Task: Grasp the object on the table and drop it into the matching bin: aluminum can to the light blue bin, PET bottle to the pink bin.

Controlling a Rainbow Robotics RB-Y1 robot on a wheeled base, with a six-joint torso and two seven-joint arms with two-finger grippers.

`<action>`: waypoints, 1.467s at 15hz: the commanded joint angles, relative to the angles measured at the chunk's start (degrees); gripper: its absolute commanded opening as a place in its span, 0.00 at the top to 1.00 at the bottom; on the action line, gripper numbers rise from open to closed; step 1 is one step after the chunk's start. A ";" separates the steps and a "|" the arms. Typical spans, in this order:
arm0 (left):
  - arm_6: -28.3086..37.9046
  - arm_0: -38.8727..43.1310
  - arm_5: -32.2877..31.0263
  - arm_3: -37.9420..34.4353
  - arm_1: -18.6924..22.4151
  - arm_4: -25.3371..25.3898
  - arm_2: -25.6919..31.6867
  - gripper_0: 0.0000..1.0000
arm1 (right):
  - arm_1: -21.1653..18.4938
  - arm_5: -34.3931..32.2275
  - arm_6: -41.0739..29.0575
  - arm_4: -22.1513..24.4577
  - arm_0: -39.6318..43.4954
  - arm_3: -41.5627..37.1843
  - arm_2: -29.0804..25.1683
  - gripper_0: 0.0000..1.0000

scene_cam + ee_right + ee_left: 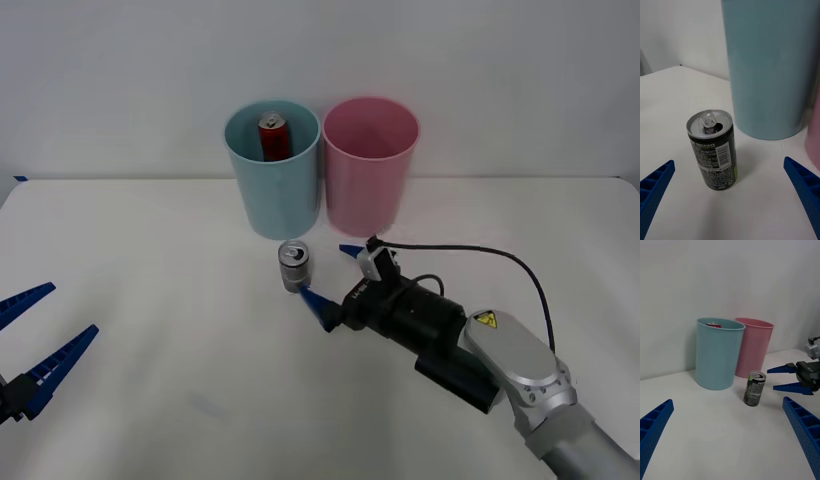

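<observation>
Shiny metal can (pixel 713 150) — smooth plastic bins

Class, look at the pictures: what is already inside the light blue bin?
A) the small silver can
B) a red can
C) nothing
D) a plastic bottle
B: a red can stands inside the light blue bin, while the small silver can is upright on the table in front of it.

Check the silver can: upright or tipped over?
Upright. The aluminum can stands on its base on the table, pull-tab top facing up, before the open right gripper.
</observation>
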 commanded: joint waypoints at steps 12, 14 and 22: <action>0.00 0.00 0.00 0.00 0.00 0.00 0.00 0.00 | 7.89 3.50 -0.57 1.50 -12.11 16.76 3.08 0.00; 0.00 0.00 0.00 0.00 0.00 0.00 0.00 0.00 | 7.89 3.59 -0.57 1.50 -12.11 16.76 3.17 0.02; 0.00 0.00 0.00 0.00 0.00 0.00 0.00 0.00 | 7.80 3.77 -0.39 1.50 -12.11 16.76 3.17 1.00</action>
